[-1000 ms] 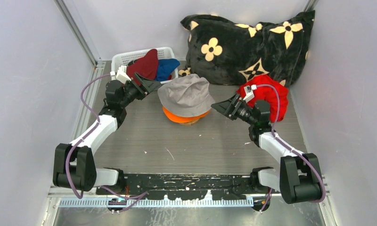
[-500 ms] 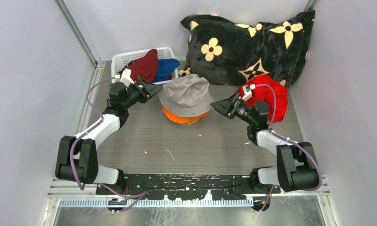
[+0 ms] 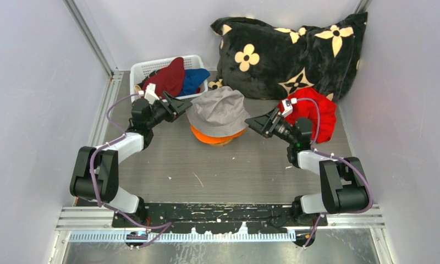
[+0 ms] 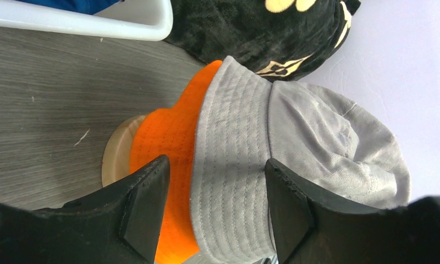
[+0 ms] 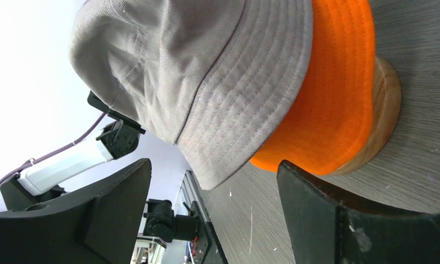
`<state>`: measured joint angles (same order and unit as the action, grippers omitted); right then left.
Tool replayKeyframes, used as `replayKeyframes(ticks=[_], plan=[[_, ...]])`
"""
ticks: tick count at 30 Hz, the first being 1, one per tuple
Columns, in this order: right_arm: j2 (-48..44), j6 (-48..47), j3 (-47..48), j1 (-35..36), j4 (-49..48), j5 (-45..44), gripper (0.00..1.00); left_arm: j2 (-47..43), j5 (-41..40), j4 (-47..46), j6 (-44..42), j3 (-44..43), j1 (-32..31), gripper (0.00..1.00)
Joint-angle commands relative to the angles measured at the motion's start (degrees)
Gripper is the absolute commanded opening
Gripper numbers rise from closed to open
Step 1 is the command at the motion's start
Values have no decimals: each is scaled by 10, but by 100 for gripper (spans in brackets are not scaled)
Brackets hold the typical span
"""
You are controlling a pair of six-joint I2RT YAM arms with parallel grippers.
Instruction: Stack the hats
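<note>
Left pincer: open, jaws apart, nothing gripped. Right pincer: open wide, nothing gripped. Both point inward at the hat stack, which sits between the 2 pincers.

Grey hat: on top of the stack, just right of the left pincer's tips and just left of the right pincer's tips. Left tips are right at its brim; contact can't be told. Right tips are near it with a small gap. Crown creased, brim drooping.

Orange hat: under the grey hat, only its brim showing on the near side. In both wrist views it peeks out below the grey brim, ahead of the open jaws.

Wooden stand: round base under the orange hat, resting on the tabletop, ahead of both pincers.

Dark red hat and blue hat: in the white basket, behind the left pincer on the far side. Dark red is on the left and sticks up over the rim; blue is to its right.

Bright red hat: bunched on the tabletop behind the right pincer's wrist, to the right of it, against the cushion.

Black cushion with cream flowers: far right corner, beyond both pincers, leaning on the wall.
</note>
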<state>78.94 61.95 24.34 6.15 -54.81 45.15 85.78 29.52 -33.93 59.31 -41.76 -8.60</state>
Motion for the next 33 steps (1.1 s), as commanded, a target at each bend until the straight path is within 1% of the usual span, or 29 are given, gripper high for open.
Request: replayKeyframes(ticks=[1, 5, 11, 15, 21, 26, 33], plan=[[8, 12, -2, -1, -63, 9, 88, 1, 19, -77, 13, 0, 4, 64], [13, 16, -3, -1, -71, 9, 88, 0, 19, -80, 14, 1, 4, 62], [15, 18, -7, -1, -79, 7, 88, -1, 20, -89, 18, 6, 6, 50], [20, 23, -9, -1, -90, 7, 88, -1, 22, -93, 20, 9, 6, 34], [35, 35, -11, -1, -119, 6, 88, 0, 25, -97, 21, 12, 6, 1], [64, 56, -8, -1, -161, 9, 87, -2, 17, -100, 21, 24, 7, 0], [133, 110, -2, 0, -266, 19, 80, -3, 14, -107, 18, 43, 7, 0]])
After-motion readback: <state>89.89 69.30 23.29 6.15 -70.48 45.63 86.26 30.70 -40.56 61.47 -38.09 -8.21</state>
